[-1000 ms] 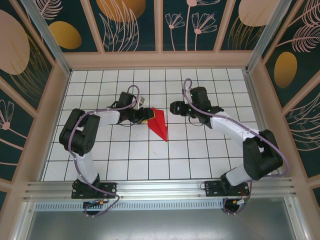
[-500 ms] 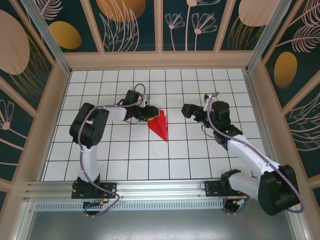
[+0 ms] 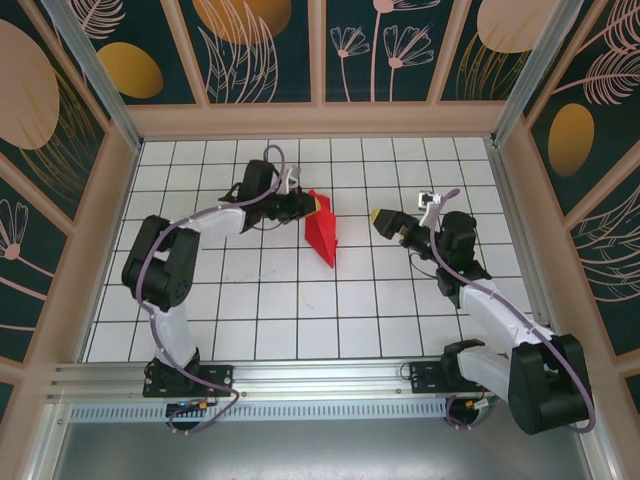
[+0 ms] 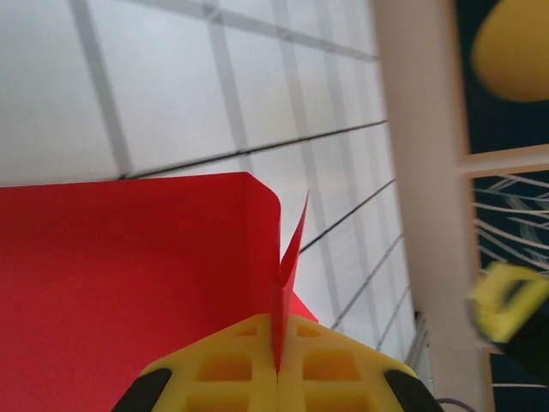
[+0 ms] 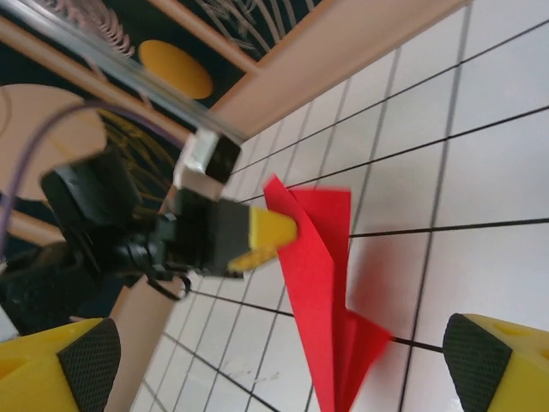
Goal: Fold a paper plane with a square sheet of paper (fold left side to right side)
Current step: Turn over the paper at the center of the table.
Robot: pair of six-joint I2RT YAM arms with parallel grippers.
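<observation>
Two grippers: left gripper (image 4: 276, 367) pinches a raised flap of the red paper wedge (image 3: 322, 238); right gripper (image 3: 385, 222) gapes wide, wedge well ahead.

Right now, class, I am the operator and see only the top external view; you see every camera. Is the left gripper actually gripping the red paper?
Observer: Yes. In the left wrist view the left gripper is shut, its yellow fingers pressed together on a thin upright flap of the red paper.
Operator: And the right gripper's jaws?
Observer: The right wrist view shows the right gripper wide open, with nothing held between its pads; the paper hangs ahead of it above the tiles.
</observation>
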